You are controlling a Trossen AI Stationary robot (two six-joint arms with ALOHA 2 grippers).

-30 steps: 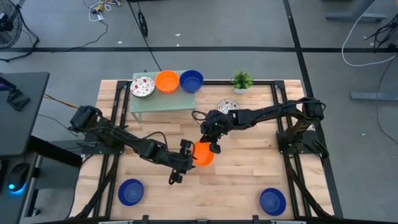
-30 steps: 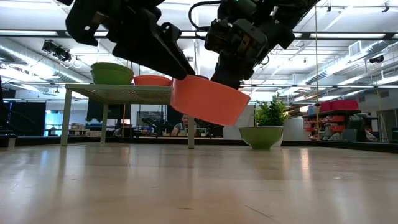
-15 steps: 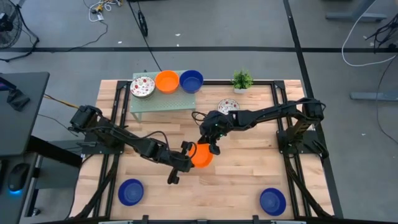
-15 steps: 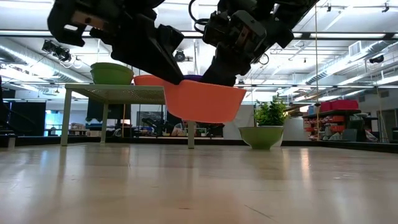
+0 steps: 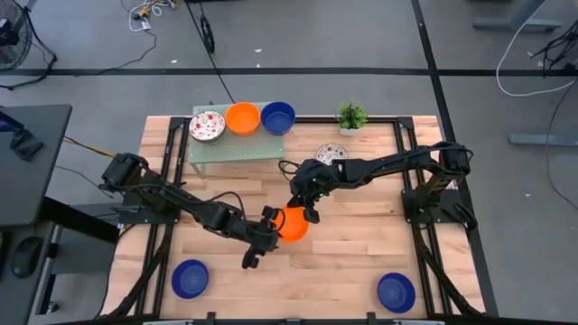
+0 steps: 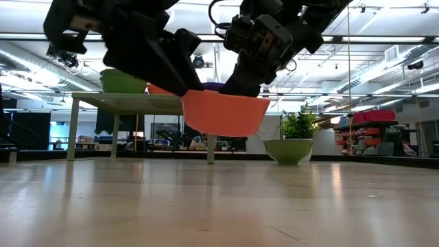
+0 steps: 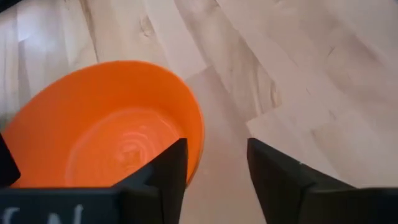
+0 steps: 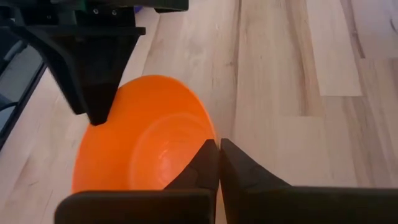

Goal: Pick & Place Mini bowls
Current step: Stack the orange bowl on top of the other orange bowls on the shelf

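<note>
We see an orange bowl (image 5: 292,223) held above the middle of the worktop (image 5: 361,262), clear of the wood in the low view. Our right gripper (image 8: 219,163) pinches its rim, fingers closed on the thin wall. Our left gripper (image 7: 216,165) is at the bowl's opposite side with its fingers spread: one finger (image 7: 168,171) sits against the rim, the other over bare wood (so it is open, not clamping).

Behind the bowl stands a small green stand (image 5: 237,144) carrying three bowls in a row: a speckled bowl (image 5: 208,125), a second orange one (image 5: 242,117) and a blue bowl (image 5: 277,117). Right of it are a potted plant (image 5: 351,116) and another speckled bowl (image 5: 330,153), which lies just beside the right arm. Two more blue bowls rest near the front corners, one left (image 5: 190,278) and one right (image 5: 396,292), both well apart from the grippers.
</note>
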